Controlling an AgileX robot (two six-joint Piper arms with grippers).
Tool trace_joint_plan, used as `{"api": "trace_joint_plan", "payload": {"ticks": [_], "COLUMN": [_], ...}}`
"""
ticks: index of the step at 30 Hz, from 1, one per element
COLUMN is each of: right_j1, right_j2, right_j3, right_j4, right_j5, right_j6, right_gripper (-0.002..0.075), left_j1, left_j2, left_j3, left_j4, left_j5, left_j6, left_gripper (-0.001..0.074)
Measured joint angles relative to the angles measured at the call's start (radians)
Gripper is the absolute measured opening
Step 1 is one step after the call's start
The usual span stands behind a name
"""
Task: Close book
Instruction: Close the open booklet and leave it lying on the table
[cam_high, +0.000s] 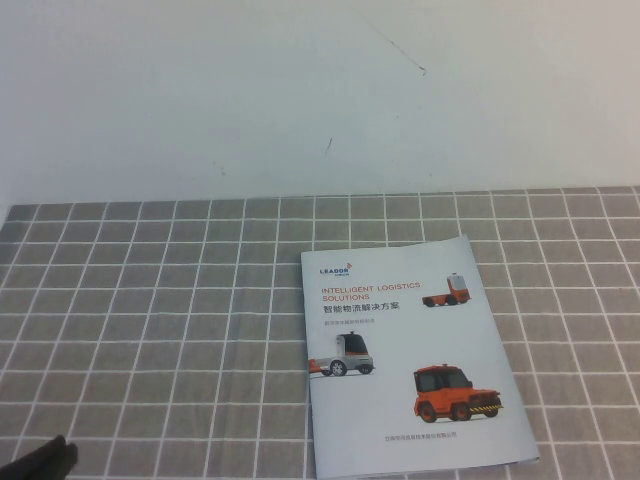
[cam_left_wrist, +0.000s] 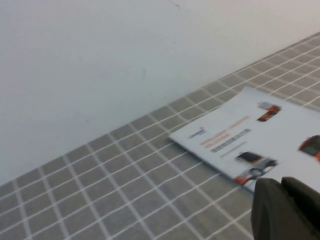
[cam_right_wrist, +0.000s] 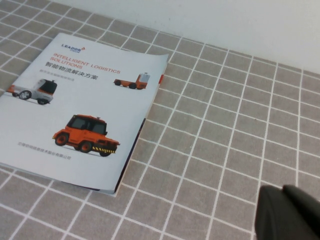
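I am judging the book (cam_high: 415, 355), lying cover-up on the bench (cam_high: 150, 300) well ahead-right of the left claw (cam_high: 40, 460) and ahead-left of the right claw (cam_right_wrist: 290, 212), already shut, so, unable to tell either claw's state, I am favouring leaving it undisturbed.

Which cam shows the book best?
High view: the book lies closed, nearly the whole cover in frame. Right wrist view crops one side but shows the page edges; left wrist view catches it obliquely, partly behind the left gripper. The right gripper sits off the book, over the cloth.
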Motion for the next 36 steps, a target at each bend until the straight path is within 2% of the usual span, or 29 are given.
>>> {"api": "trace_joint_plan", "payload": {"ticks": [4,9,12,20,25,28,36], "right_j1": [0.000,0.000,0.000,0.000,0.000,0.000,0.000], "right_j2": [0.000,0.000,0.000,0.000,0.000,0.000,0.000], "right_j3": [0.000,0.000,0.000,0.000,0.000,0.000,0.000], "right_j4": [0.000,0.000,0.000,0.002,0.002,0.002,0.002], "right_j5": [0.000,0.000,0.000,0.002,0.003,0.003,0.003], "right_j6": [0.000,0.000,0.000,0.000,0.000,0.000,0.000], "right_gripper": [-0.0003,-0.0003,-0.0003,-0.0003,-0.0003,-0.0003,-0.0003], "left_j1": [0.084,0.215,0.266,0.279,0.266,0.260,0.289], "left_j2": [-0.007,-0.047,-0.085,-0.157,-0.158,-0.159,-0.159], "left_j3": [0.028,0.077,0.118,0.226,0.226,0.225,0.223], "left_j4": [0.111,0.132,0.152,0.224,0.228,0.246,0.261], "left_j5": [-0.030,-0.051,-0.075,-0.086,0.061,0.069,0.077], "left_j6": [0.000,-0.014,-0.025,-0.083,-0.354,-0.472,-0.514], "left_gripper": [-0.0002,-0.0002,-0.0002,-0.0002,-0.0002,-0.0002,-0.0002]}}
